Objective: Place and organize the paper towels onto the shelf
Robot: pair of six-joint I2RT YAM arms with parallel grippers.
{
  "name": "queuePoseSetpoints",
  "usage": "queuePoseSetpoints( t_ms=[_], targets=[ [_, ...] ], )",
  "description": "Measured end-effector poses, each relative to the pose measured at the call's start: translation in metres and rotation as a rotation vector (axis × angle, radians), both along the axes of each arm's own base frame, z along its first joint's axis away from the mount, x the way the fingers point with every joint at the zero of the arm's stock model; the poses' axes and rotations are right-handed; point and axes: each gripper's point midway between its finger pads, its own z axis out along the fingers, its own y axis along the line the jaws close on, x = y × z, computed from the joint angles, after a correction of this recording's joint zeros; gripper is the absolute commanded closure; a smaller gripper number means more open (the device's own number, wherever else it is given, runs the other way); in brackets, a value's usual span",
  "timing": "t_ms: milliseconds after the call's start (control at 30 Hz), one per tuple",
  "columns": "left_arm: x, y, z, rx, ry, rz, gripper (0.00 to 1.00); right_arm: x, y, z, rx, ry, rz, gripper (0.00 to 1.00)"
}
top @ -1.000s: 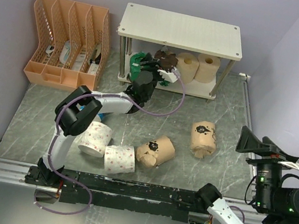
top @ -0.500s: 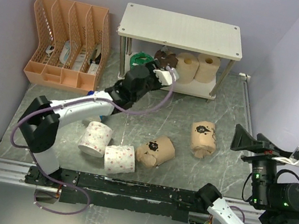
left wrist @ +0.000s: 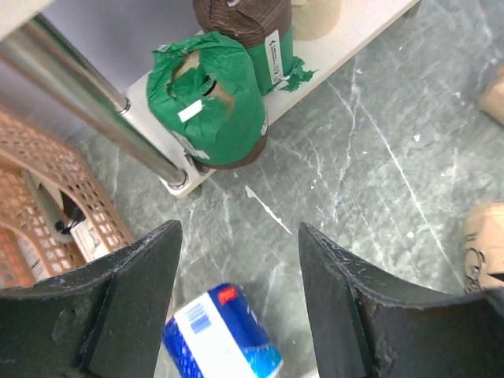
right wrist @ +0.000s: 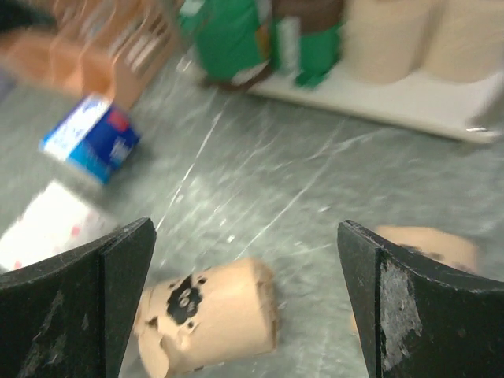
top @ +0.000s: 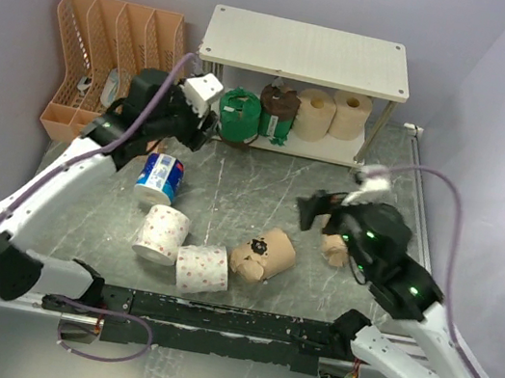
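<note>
The shelf's (top: 306,50) lower board holds four rolls in a row: a green roll (top: 238,113) at the left end, a brown roll (top: 278,110), then two tan rolls (top: 315,112). The organizer (top: 80,27) holds small items I cannot identify. The left gripper (left wrist: 236,236) has drawn back from the green roll and hangs wide open and empty near the blue-white roll (top: 157,178). The right gripper (right wrist: 244,228), fully spread and empty, has swung in over the kraft rolls (top: 261,254) on the table (top: 264,181).
</note>
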Motion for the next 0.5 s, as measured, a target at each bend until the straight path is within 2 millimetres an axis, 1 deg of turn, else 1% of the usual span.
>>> queuePoseSetpoints(
  t_ms=[67, 133, 167, 200, 233, 300, 367, 400, 500],
  targets=[
    [-0.016, 0.014, 0.018, -0.024, -0.006, 0.011, 0.29, 0.004, 0.037, -0.037, -0.044, 0.084, 0.144, 0.00],
    [-0.032, 0.032, 0.033, -0.036, -0.018, 0.039, 0.29, -0.001, 0.067, -0.068, -0.055, 0.151, 0.287, 0.00],
    [-0.039, 0.040, 0.038, -0.040, -0.028, 0.055, 0.29, -0.004, 0.082, -0.077, -0.049, 0.177, 0.360, 0.00],
    [-0.045, 0.048, 0.042, -0.044, -0.034, 0.068, 0.29, -0.006, 0.095, -0.080, -0.040, 0.190, 0.419, 0.00],
    [-0.052, 0.056, 0.043, -0.044, -0.035, 0.084, 0.30, -0.007, 0.112, -0.084, -0.028, 0.206, 0.492, 0.00],
    [-0.062, 0.072, 0.039, -0.036, -0.014, 0.111, 0.30, -0.005, 0.144, -0.086, -0.009, 0.233, 0.617, 0.00],
    [-0.070, 0.087, 0.027, -0.021, 0.037, 0.138, 0.30, 0.001, 0.172, -0.091, 0.006, 0.258, 0.714, 0.00],
    [-0.073, 0.094, 0.018, -0.013, 0.072, 0.150, 0.30, 0.004, 0.184, -0.094, 0.014, 0.267, 0.751, 0.00],
    [-0.083, 0.104, 0.000, 0.003, 0.156, 0.160, 0.31, 0.015, 0.212, -0.103, 0.039, 0.277, 0.835, 0.00]
  ],
)
